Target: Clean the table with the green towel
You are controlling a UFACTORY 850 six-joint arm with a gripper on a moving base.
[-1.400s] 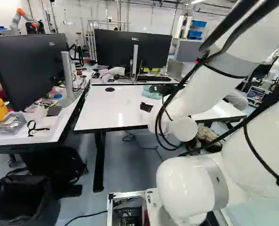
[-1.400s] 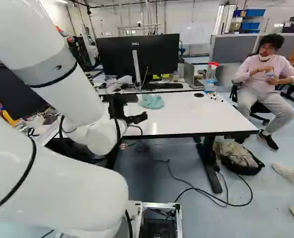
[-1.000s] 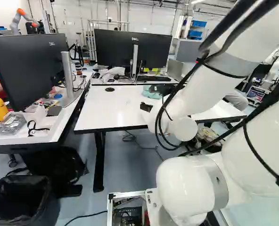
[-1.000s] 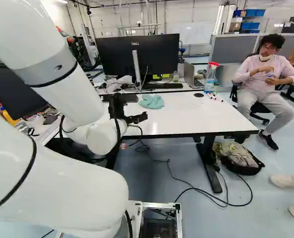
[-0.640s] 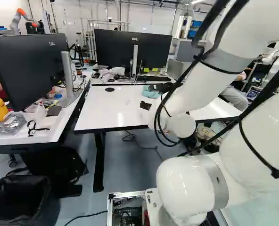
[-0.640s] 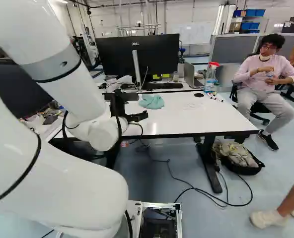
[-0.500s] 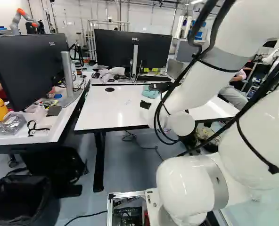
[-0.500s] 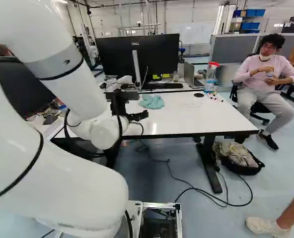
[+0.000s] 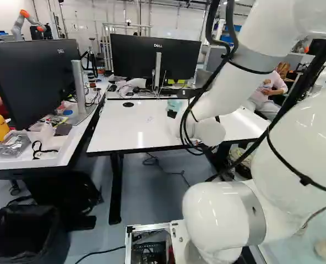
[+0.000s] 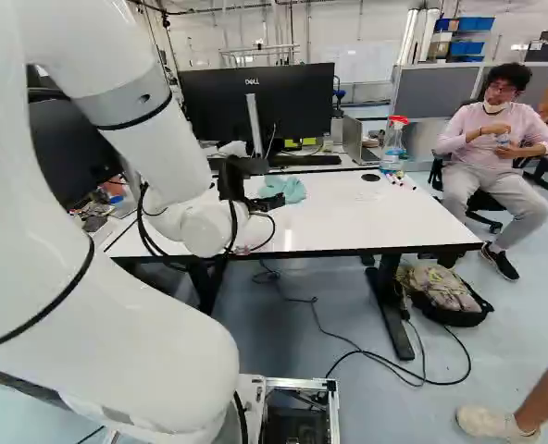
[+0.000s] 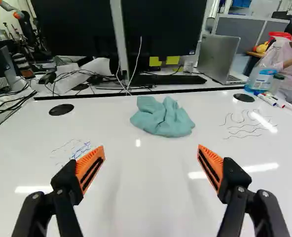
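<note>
Towel [image 11: 162, 117] first, in the wrist view: it lies bunched on the white table [image 11: 151, 207], straight ahead of the gripper [image 11: 151, 155] at twelve o'clock, beyond its tips and touching neither. The jaws stand wide apart with nothing between them. Blue scribbles [image 11: 81, 149] sit between nine and ten o'clock, wavy dark lines [image 11: 244, 123] near two, and the spray bottle [image 11: 267, 71] between one and two. The cloth looks light, limp and hard to harm; it should squash easily, though a shallow pinch might bring up just one fold. I'd take the raised ridges near its middle, reaching low without scraping the tabletop.

In the left base view, the arm [image 9: 223, 99] hides much of the towel; a bit shows towards twelve o'clock on the table.

In the right base view, the towel lies around two o'clock from the gripper, the monitor [image 10: 297, 102] beyond it at twelve. Grasping comes next, I judge; wiping hasn't begun.
</note>
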